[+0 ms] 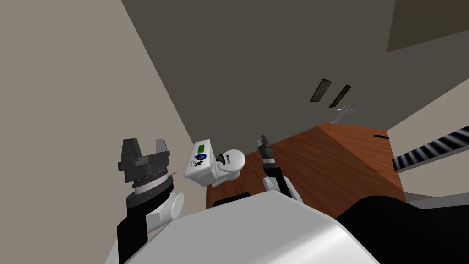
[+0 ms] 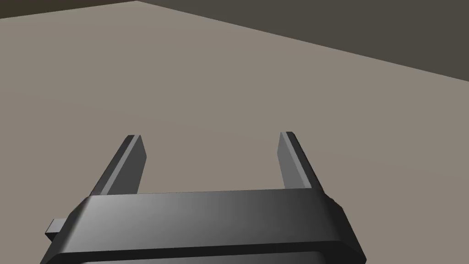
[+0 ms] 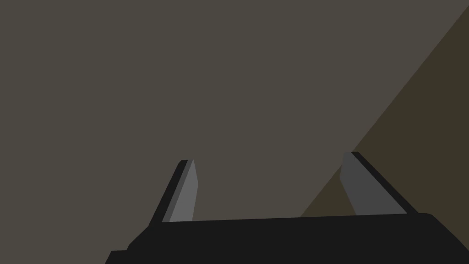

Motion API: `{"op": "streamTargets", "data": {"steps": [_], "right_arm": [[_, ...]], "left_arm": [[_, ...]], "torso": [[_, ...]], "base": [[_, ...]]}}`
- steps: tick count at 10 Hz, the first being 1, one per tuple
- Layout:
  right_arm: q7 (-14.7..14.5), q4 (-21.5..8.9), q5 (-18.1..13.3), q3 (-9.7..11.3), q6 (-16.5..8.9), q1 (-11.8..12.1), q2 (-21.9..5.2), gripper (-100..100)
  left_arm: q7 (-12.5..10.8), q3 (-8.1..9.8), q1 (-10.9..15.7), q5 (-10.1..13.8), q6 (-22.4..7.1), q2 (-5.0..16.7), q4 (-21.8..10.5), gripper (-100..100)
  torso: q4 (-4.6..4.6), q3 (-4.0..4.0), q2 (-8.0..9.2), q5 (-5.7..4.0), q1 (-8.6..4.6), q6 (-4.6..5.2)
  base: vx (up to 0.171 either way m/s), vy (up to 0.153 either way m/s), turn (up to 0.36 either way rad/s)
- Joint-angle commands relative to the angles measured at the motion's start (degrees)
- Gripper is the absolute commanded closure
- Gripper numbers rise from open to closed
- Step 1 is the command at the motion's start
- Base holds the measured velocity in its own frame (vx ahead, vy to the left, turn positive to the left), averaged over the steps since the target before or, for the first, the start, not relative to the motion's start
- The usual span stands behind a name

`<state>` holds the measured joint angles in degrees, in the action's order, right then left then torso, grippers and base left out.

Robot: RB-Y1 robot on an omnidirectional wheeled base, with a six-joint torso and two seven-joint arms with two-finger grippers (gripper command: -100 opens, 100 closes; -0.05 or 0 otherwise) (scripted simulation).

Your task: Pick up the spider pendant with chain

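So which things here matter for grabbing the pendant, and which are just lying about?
For the job: black spider pendant on the toilet tank; left gripper and right gripper, both open.
Lying about: green item, blue disc beside it; dark object on the toilet lid.

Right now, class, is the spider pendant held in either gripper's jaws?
No: the spider pendant lies on the toilet tank, while the left gripper and right gripper stand open and empty.

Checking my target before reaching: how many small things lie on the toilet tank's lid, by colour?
Green: 1, the flat patch
Blue: 1, the round piece
Black: 1, the spider pendant
Total: 3, all on the tank lid
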<state>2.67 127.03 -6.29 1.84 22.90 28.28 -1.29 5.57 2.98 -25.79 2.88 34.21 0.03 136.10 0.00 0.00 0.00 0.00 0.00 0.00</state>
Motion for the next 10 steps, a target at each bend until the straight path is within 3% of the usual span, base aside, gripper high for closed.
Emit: {"op": "streamTargets", "data": {"steps": [1,6,8,10], "right_arm": [[0.0,0.0,0.0,0.0,0.0,0.0,0.0,0],[0.0,0.0,0.0,0.0,0.0,0.0,0.0,0],[0.0,0.0,0.0,0.0,0.0,0.0,0.0,0],[0.0,0.0,0.0,0.0,0.0,0.0,0.0,0]], "left_arm": [[0.2,0.16,-0.5,-0.5,-1.3,1.9,-0.1,-100],[1.0,0.88,-2.6,-2.4,-7.8,6.2,-0.2,-100],[1.2,1.08,-3.1,-2.9,-9.7,6.9,-0.2,-100],[1.6,1.5,-4.2,-3.9,-13.5,8.0,-0.3,-100]], "torso": [[0.0,0.0,0.0,0.0,0.0,0.0],[0.0,-0.01,-0.01,0.0,0.0,-0.01],[-0.01,-0.02,-0.03,0.0,-0.01,0.0],[-0.01,-0.01,-0.02,0.0,-0.01,0.0]], "base": [[0.002,-0.002,0.012],[0.004,-0.004,0.021],[0.006,-0.006,0.013],[0.006,-0.005,0.02]]}}
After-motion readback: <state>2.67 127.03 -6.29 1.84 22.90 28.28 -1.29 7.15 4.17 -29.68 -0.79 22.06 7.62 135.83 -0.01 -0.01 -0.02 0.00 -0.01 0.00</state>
